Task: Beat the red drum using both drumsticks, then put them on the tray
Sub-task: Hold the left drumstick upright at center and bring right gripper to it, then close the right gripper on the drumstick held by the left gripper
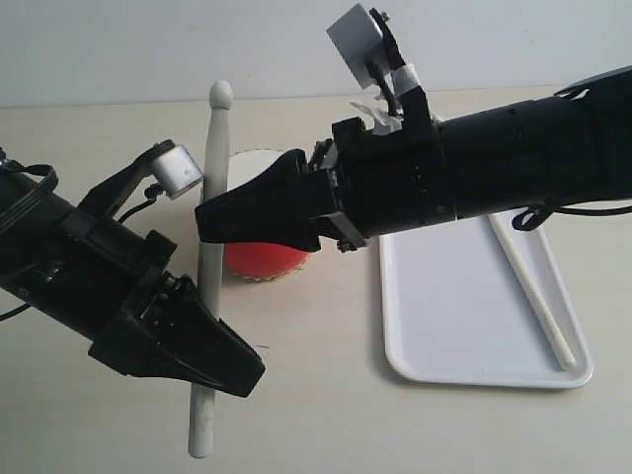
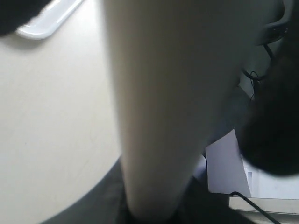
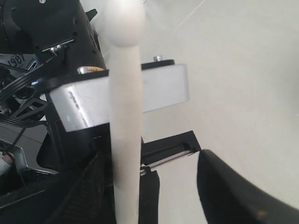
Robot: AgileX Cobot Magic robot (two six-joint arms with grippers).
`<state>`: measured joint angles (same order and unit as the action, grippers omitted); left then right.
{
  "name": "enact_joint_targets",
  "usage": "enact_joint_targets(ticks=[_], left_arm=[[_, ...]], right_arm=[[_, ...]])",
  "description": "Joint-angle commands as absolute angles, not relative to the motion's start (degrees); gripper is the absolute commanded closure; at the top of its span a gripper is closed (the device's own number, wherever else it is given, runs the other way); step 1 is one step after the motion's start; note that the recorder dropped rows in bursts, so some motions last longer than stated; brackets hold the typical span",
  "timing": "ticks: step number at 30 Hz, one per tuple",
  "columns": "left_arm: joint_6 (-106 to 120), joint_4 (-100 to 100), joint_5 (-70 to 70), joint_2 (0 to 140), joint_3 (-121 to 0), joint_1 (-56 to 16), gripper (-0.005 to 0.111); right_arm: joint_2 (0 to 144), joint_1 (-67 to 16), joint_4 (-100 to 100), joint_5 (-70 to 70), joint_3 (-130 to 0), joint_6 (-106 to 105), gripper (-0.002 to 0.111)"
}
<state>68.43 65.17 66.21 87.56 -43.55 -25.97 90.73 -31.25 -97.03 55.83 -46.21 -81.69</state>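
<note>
Along the tray's (image 1: pixel 444 331) right edge one drumstick (image 1: pixel 534 287) lies; the left gripper (image 1: pixel 222 370) clamps the second drumstick (image 1: pixel 215 148), which the half-open right gripper (image 1: pixel 211 225) probably takes next.

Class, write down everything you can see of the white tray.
The tray is white, rectangular, with rounded corners and a low raised rim; it looks like plastic. It lies flat on the table, right of the red drum in the exterior view, its far end hidden behind the right arm. One pale drumstick lies inside, aslant along its right side.
</note>
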Motion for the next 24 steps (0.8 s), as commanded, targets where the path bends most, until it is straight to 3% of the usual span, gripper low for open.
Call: enact_joint_targets(ticks=[1,24], left_arm=[[69.2,66.6,66.4,87.7,-43.3,-26.1,0.107],[71.7,70.8,65.6,87.7,-43.3,-26.1,0.107]], right_arm=[[90.8,-31.4,-96.2,56.7,-46.8,-82.4,0.052],[90.9,-31.4,-95.5,55.7,-46.8,-86.9,0.052]])
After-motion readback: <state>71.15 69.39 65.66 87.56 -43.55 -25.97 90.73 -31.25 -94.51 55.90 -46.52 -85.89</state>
